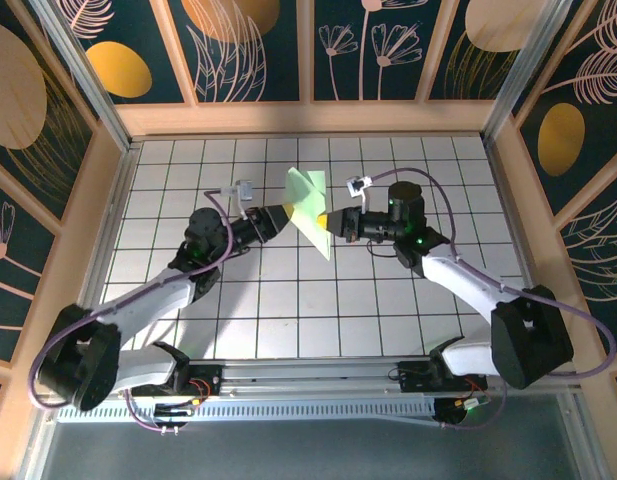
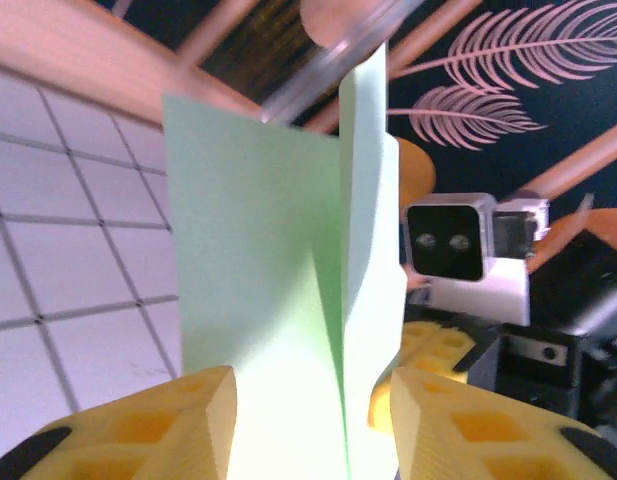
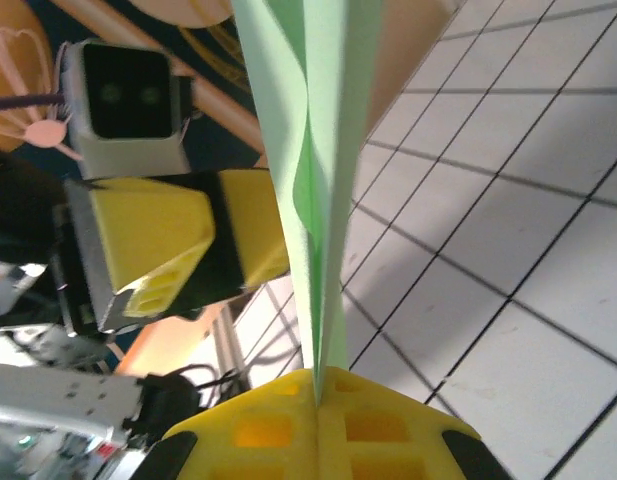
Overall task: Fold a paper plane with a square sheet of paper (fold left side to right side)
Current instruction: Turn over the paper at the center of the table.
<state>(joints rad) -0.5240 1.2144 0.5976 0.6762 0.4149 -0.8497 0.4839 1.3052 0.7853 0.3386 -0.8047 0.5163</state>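
The pale green sheet of paper [image 1: 308, 210] is folded along lengthwise creases into a narrow pointed paper plane shape. It is held on edge above the middle of the grid table. My right gripper [image 1: 329, 222] is shut on its right side. In the right wrist view the yellow jaws [image 3: 318, 385] pinch the folded edge of the paper [image 3: 318, 150]. My left gripper [image 1: 284, 214] is at the paper's left side. In the left wrist view the left gripper [image 2: 313, 400] stands open, a yellow finger [image 2: 188, 420] on either side of the paper [image 2: 258, 250].
White grid tiles [image 1: 288, 310] cover the table, with wooden walls [image 1: 308, 118] on its left, right and far sides. A rail [image 1: 308, 375] runs along the near edge between the arm bases. The two grippers face each other closely, and the right arm's camera [image 2: 448, 240] is just behind the paper.
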